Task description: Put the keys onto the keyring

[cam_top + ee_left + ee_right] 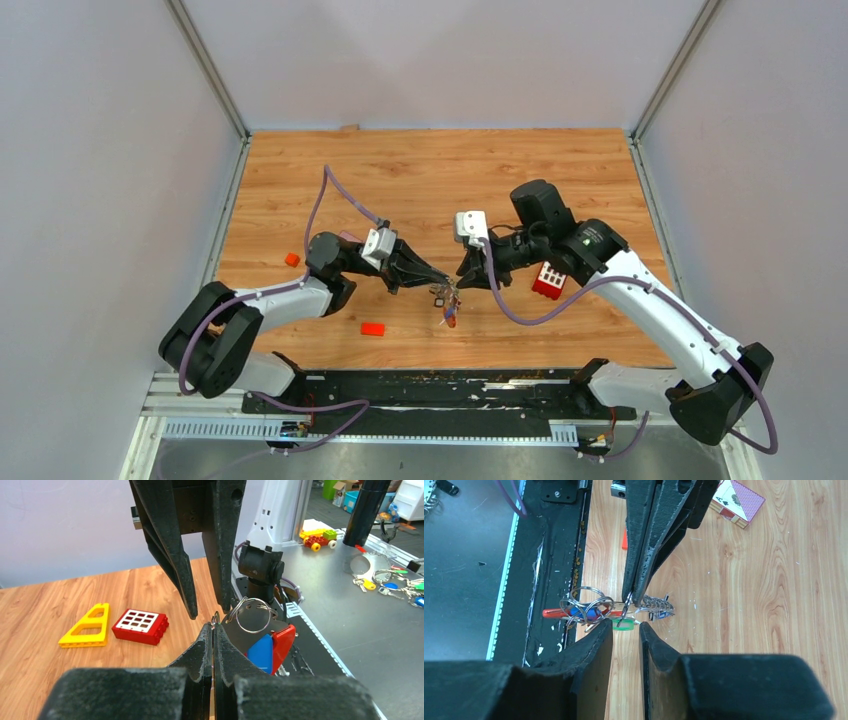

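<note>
The keyring (450, 306) hangs above the table between my two grippers. It is a bunch of metal rings (253, 615) with a red key tag (283, 639), a blue key tag (261, 653) and a grey chain strip (657, 605). My left gripper (215, 625) is shut on a thin wire ring at the top of the bunch. A key with a green tag (624, 625) hangs just beyond the tips of my right gripper (626, 627), whose jaws stand a little apart. From above, the right gripper (466, 276) faces the left gripper (432, 284) at close range.
A red studded brick (547, 281) lies under the right arm, with a yellow triangular piece (87, 626) beside it. Two orange blocks (292, 259) (373, 329) lie on the left. A card box (739, 501) lies farther back. The black base rail (430, 385) runs along the near edge.
</note>
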You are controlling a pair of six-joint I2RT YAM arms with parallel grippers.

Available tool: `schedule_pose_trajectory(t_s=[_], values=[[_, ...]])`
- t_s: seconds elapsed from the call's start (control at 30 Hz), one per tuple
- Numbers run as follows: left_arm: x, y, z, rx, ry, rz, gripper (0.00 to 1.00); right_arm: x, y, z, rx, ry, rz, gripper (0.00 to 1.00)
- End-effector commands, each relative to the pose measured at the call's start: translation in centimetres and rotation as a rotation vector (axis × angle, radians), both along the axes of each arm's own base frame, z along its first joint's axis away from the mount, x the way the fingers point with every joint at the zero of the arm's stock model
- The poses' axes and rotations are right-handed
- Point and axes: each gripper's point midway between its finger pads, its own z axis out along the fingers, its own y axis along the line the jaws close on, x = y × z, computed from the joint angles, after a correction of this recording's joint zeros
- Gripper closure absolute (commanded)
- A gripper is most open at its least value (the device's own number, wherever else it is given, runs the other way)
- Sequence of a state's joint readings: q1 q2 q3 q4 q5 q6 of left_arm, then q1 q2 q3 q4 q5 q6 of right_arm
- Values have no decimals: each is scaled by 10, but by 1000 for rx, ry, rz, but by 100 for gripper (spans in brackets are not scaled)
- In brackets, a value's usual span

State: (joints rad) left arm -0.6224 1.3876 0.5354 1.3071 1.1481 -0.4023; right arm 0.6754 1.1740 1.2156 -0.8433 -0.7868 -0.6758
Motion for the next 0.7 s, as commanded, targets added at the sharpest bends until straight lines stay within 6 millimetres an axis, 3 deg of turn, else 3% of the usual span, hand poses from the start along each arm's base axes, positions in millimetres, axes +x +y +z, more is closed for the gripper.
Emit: schedule_pose_trajectory(t_s=[0.0,0.67], values=[[-4,0,15,-57,-89,-5,100,11,8,10,41,-26,-21,75],[1,-2,20,-81,-59,32,100,10,11,-1,42,1,-14,77]])
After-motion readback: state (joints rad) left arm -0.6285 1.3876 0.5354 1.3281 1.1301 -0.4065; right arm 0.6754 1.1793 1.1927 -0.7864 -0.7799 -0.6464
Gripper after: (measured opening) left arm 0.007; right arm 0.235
